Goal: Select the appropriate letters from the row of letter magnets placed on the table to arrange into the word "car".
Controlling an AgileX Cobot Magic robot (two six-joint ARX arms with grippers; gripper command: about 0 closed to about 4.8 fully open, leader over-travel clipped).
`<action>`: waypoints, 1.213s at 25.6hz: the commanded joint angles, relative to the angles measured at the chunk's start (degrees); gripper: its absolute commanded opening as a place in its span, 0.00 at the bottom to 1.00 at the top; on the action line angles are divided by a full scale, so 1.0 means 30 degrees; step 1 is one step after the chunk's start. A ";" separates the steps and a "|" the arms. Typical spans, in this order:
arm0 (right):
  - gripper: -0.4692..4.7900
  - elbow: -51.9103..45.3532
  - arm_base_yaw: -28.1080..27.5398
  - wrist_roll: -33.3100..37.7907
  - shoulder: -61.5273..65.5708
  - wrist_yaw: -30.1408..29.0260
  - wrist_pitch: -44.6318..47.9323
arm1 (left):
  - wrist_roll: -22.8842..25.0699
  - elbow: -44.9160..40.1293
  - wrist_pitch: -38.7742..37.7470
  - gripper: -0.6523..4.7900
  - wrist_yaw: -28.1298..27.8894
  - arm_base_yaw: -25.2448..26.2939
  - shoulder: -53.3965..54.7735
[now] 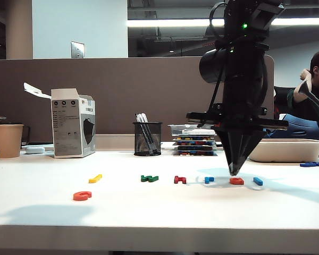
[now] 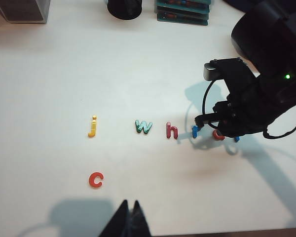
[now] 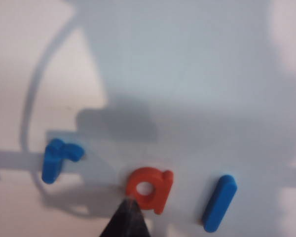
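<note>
right gripper (image 3: 127,217) closed, tip just above orange-red a (image 3: 150,188), lower centre of right wrist frame, between light blue r (image 3: 59,159) and blue bar (image 3: 219,203). left gripper (image 2: 129,217) closed, idle at bottom centre of its view. a likely light, stiff, thin, slippery: nudge by edge or pinch rim.

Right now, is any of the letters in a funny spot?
Yes. The orange-red c lies by itself, nearer the front edge of the table than the row of letters. The shut right gripper hovers just above the orange-red a. The shut left gripper hangs well above the table.
</note>
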 commanded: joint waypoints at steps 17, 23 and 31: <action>0.08 0.0044 -0.0401 0.0087 -0.0095 0.0707 0.0328 | 0.0073 0.0036 -0.0029 0.11 -0.0204 0.0007 -0.0051; 0.08 0.0044 -0.0393 0.0109 -0.0095 0.0124 0.0386 | 0.0080 0.0036 -0.0029 0.11 -0.0204 0.0007 -0.0051; 0.08 0.0007 -0.0393 0.0240 -0.0058 0.0000 0.0364 | 0.0073 0.0036 -0.0029 0.11 -0.0204 0.0007 -0.0051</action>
